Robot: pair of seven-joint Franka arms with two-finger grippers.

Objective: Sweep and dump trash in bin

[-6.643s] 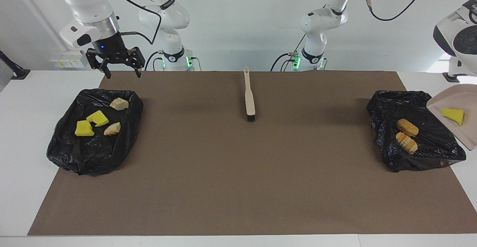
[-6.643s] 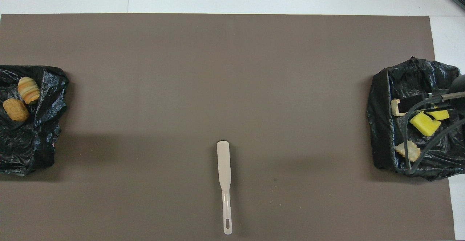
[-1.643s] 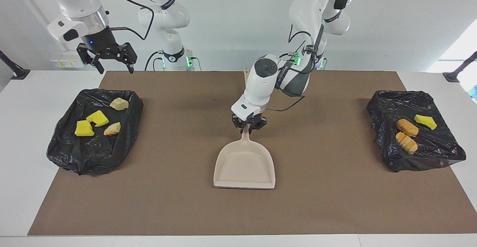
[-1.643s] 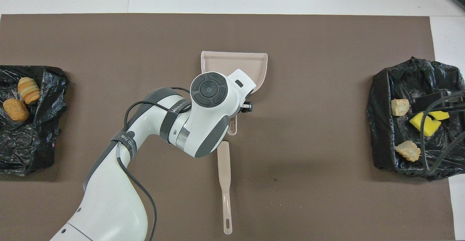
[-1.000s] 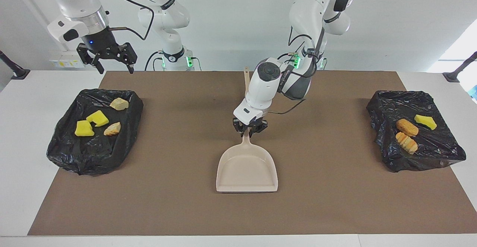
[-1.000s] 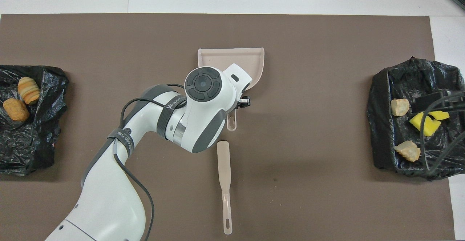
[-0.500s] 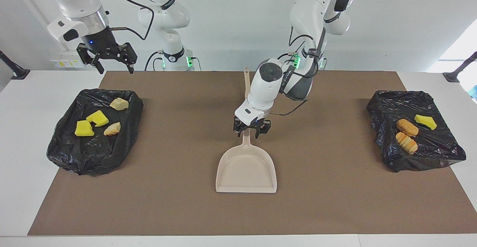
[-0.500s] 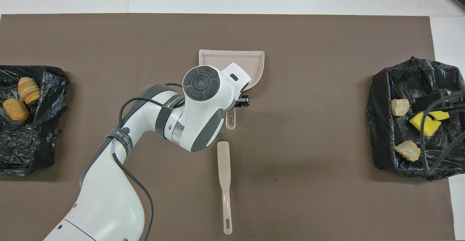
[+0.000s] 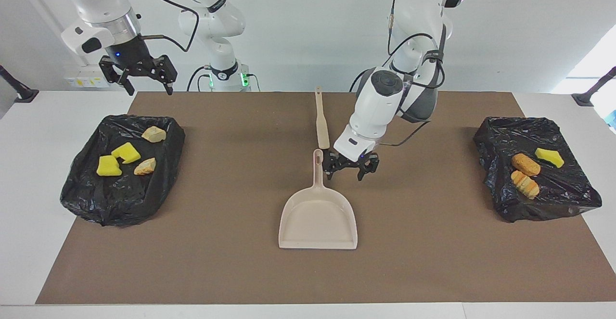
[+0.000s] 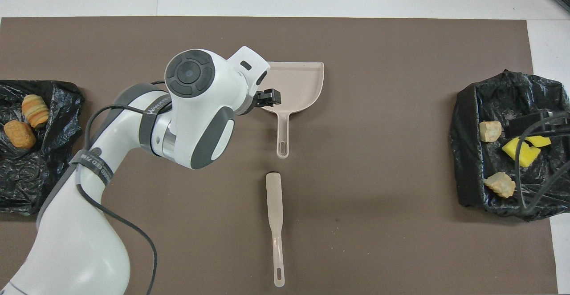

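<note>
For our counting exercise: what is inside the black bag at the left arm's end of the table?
Three scraps lie in that bag: a yellow sponge bit, a brown lump and an orange ridged chunk. Anything under its folds is hidden.

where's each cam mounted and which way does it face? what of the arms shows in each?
Facing view: high across the table, looking at the robots; both arms and bases show, the open left gripper beside the dustpan handle, the open right gripper near one black bin bag, waiting.
Overhead view: high above the robots' end, looking steeply down and forward; only the left arm shows, plus the right arm's gripper fingers and cables.
Shared: dustpan, brush, both bags, the trash, half a turn apart.
</note>
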